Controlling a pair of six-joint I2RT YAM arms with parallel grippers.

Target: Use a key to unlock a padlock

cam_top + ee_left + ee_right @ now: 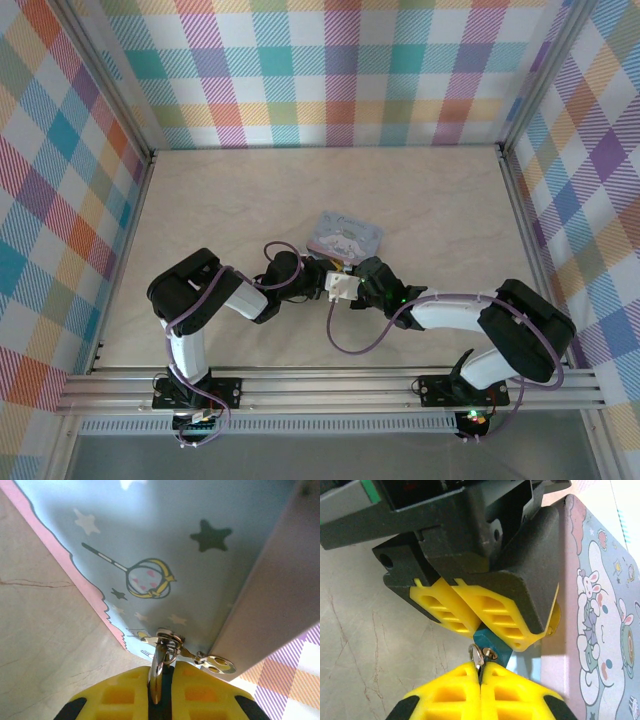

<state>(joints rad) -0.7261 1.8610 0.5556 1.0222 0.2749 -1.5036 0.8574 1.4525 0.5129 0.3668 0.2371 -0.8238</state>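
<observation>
Closest, my right pincer (480, 669) is pinched shut on the key (489, 654) by its ring (472, 653). Touching just ahead, the padlock (496, 644) sits clamped in my left pincer (481, 629), the key seemingly aimed straight into its blue body; the tin (600, 630) stands beyond, right.

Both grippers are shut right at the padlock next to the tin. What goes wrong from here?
1. The right gripper pinches just the thin key ring at its fingertips; a turn may let it slip.
2. The left gripper, clamped on the padlock, sits almost against the right one; fingers may knock.
3. The tin lies right beside them; a tug might drag it.
</observation>
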